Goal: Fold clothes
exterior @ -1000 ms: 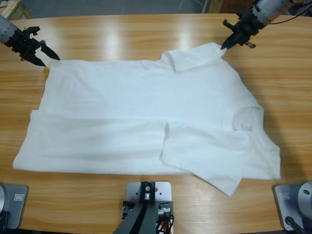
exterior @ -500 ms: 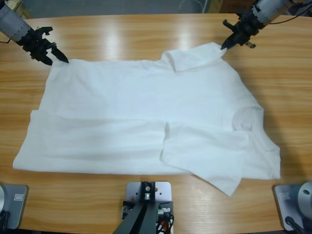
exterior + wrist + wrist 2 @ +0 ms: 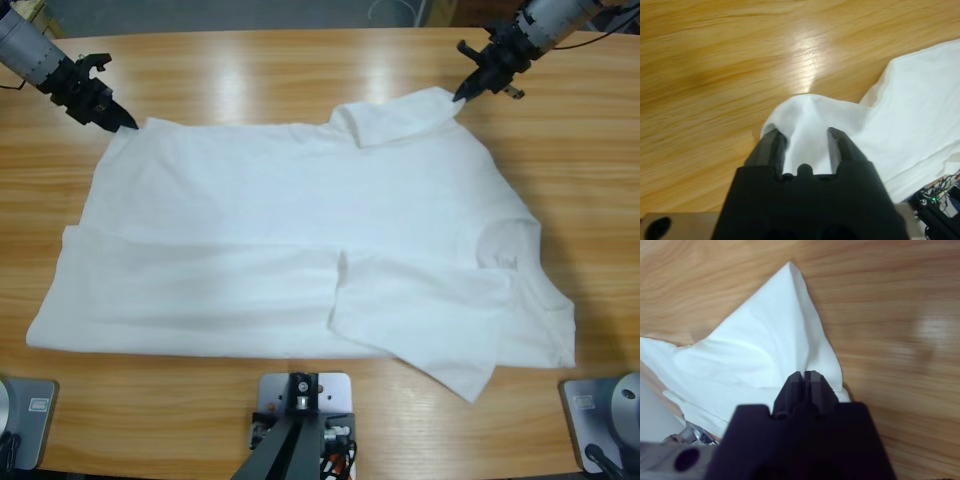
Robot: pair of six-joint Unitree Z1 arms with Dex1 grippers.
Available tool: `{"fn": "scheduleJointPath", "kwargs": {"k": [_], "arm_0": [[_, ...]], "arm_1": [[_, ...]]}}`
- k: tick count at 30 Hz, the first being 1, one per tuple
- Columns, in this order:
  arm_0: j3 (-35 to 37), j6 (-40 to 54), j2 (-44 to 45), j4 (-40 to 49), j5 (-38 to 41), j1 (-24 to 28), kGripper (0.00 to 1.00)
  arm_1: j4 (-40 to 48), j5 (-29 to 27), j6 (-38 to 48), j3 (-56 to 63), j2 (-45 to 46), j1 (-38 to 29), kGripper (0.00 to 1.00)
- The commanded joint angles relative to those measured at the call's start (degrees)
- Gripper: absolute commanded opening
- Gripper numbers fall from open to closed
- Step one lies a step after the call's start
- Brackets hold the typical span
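Observation:
The white shirt [image 3: 300,220] lies spread across the table, its lower part folded up with one sleeve lying over the front. My left gripper [image 3: 125,122] is at the shirt's far left corner. In the left wrist view that gripper [image 3: 805,137] is open, and the bunched corner of the shirt [image 3: 812,112] sits between its two jaws. My right gripper [image 3: 462,95] is at the tip of the far sleeve. In the right wrist view it [image 3: 804,374] is shut on the edge of that sleeve [image 3: 765,340], which is tented up at the jaws.
The wooden table [image 3: 250,70] shows a bare strip behind the shirt and narrower strips at both ends and along the front edge.
My left gripper has moved right, from bare wood onto the shirt's far left corner. The right gripper and sleeve have not moved.

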State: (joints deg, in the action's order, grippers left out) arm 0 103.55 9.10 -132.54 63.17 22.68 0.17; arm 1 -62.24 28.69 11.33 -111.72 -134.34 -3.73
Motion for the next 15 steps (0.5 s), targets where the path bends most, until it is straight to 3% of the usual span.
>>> {"fn": "scheduleJointPath", "kwargs": {"k": [1, 7, 15], "arm_0": [[-3.27, 0.22, -3.92, 0.64, -2.31, 0.53, 0.0], [-3.93, -0.31, -2.78, 0.62, -3.96, 0.83, 0.0], [-3.64, -0.34, 0.56, -1.37, 1.81, 1.5, 0.0]], "arm_1": [[-0.43, 0.07, -0.73, 0.27, -1.45, 0.48, 0.0], [-0.48, 0.23, -1.45, 0.73, -1.03, 0.48, 0.0], [-0.46, 0.58, -1.82, 1.96, 2.23, 0.09, 0.0]]}}
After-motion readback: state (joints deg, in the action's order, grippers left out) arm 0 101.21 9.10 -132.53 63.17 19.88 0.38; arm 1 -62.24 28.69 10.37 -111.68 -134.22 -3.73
